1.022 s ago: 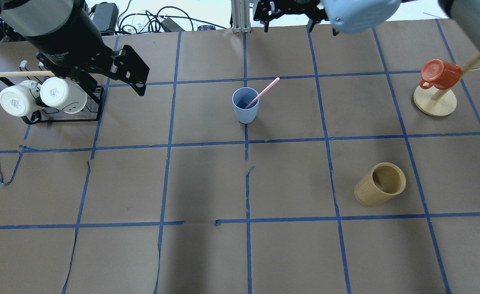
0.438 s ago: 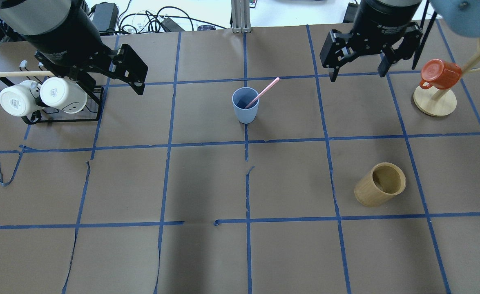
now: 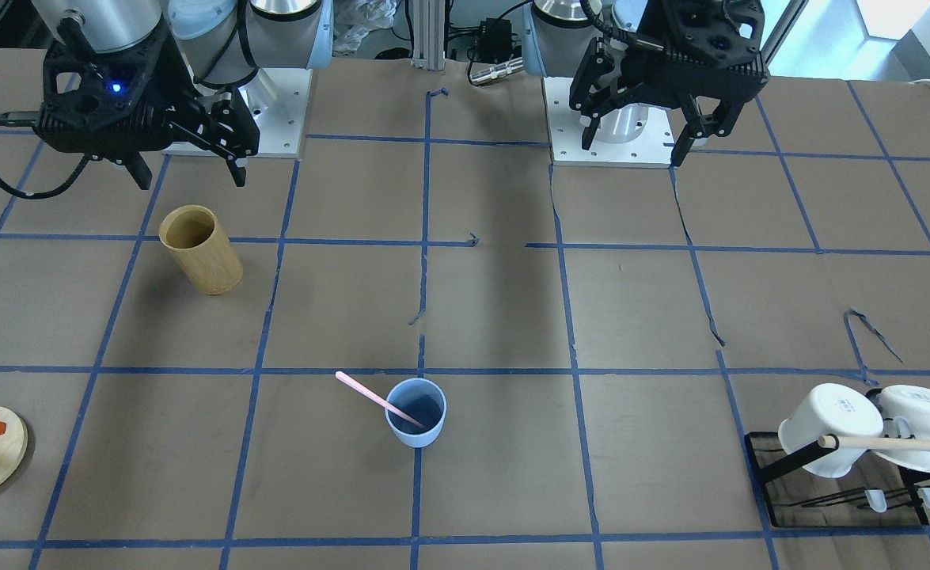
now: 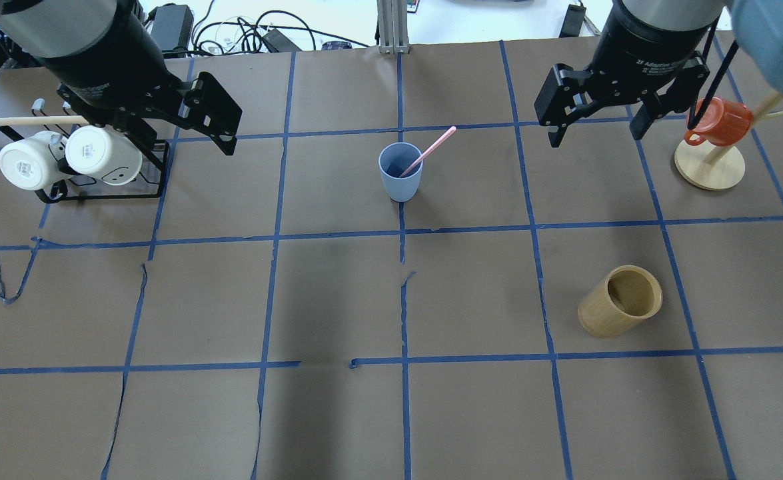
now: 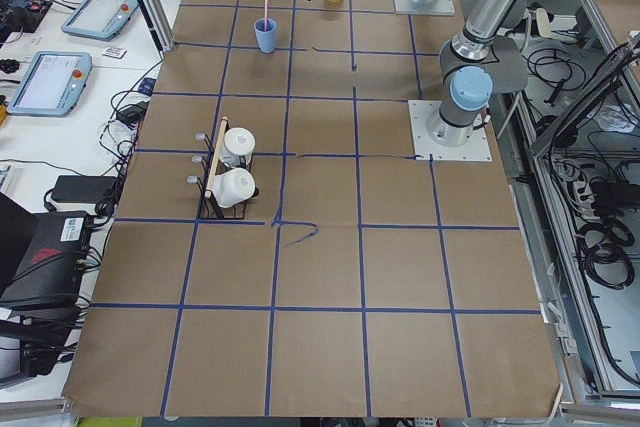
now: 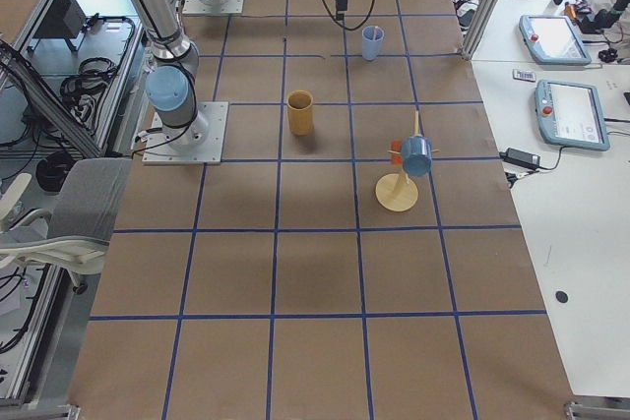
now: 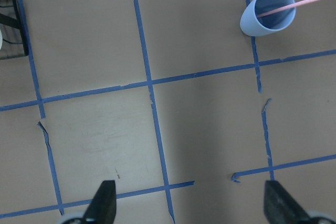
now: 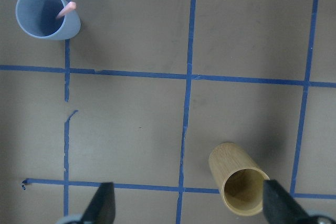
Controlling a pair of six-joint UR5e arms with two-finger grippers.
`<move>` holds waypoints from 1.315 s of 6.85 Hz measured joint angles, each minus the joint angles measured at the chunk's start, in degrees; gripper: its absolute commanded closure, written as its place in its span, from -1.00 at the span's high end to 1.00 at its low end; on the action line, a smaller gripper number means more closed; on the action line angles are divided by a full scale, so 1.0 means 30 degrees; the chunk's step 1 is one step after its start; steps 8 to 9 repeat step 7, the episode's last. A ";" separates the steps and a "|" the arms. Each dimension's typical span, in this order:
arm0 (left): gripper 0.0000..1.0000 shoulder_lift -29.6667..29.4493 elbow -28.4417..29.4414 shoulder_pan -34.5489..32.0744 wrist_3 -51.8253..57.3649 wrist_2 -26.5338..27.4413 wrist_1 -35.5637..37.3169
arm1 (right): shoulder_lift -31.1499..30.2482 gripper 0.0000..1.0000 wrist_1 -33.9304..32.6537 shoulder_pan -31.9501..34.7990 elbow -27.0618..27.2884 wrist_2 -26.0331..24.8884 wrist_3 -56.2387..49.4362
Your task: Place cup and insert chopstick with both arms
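Note:
The light-blue cup (image 4: 400, 175) stands upright at the table's middle back, on a blue tape line. One pale-pink chopstick (image 4: 431, 148) leans inside it, its top tilted to the back right. Both also show in the front-facing view, cup (image 3: 416, 431) and chopstick (image 3: 366, 394), and in the wrist views, cup (image 7: 252, 22) and cup (image 8: 37, 17). My left gripper (image 3: 633, 150) hangs open and empty, high over the back left, far from the cup. My right gripper (image 4: 596, 135) hangs open and empty over the back right, well right of the cup.
A tan bamboo cylinder (image 4: 621, 300) stands right of centre, nearer the robot. A black rack with two white mugs (image 4: 71, 157) and a wooden rod is at the back left under my left arm. A red mug (image 4: 718, 121) hangs on a wooden stand (image 4: 710, 170) beside my right gripper.
My right gripper has swung into the overhead view at the back right and moved slightly right, toward the red mug. The left arm, cup and chopstick have not moved.

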 measured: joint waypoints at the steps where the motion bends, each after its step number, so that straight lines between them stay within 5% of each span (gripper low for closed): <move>1: 1.00 0.0000 0.0000 -0.0002 0.0000 0.0000 0.0000 | 0.0021 1.00 -0.0412 -0.0094 0.0052 0.0131 -0.0587; 9: 1.00 -0.0005 0.0002 -0.0052 -0.0013 0.0007 -0.0001 | 0.0013 1.00 -0.0717 -0.0507 0.0052 0.0370 -0.1715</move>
